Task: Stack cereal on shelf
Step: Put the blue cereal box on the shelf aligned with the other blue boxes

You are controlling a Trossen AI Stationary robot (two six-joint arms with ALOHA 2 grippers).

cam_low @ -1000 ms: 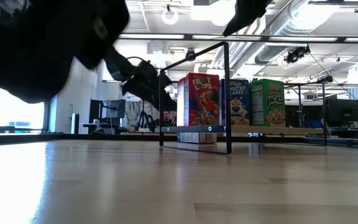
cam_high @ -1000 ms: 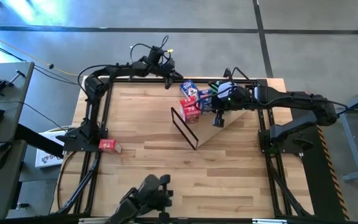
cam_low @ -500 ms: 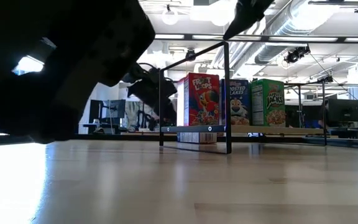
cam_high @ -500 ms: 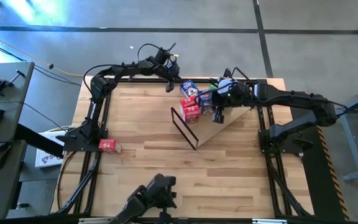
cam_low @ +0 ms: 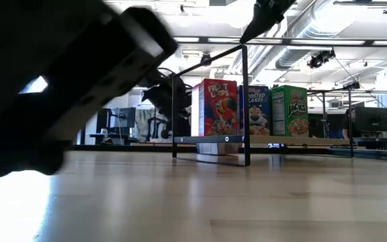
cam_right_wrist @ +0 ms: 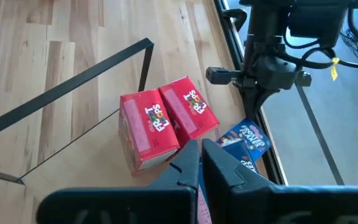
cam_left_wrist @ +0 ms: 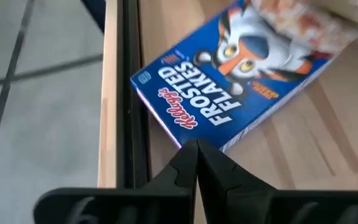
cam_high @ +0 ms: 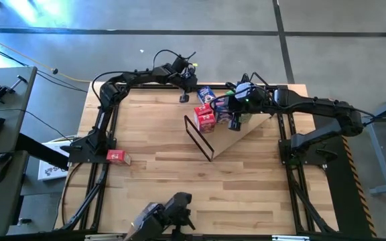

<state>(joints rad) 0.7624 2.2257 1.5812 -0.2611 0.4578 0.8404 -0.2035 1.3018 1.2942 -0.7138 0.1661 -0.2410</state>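
Left fingers (cam_high: 183, 98) shifted toward blue box (cam_high: 205, 95), table edge (cam_high: 154, 87)

The tabletop (cam_high: 166, 174) is pale wood planks with a smooth, faintly glossy finish. The cereal boxes (cam_right_wrist: 163, 121) are printed cardboard with a slight sheen. The shelf (cam_high: 243, 134) is light plywood, edged by thin black wire frame (cam_high: 198, 137), matt metal.

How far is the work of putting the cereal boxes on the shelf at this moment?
Done: several boxes stand on the shelf, among them two red boxes.
In hand: nothing is held. The left pincer, shut, hovers just short of a blue box lying by the table edge. The right pincer, shut, is over the shelf.
Left: that blue box and a red box far from the shelf.
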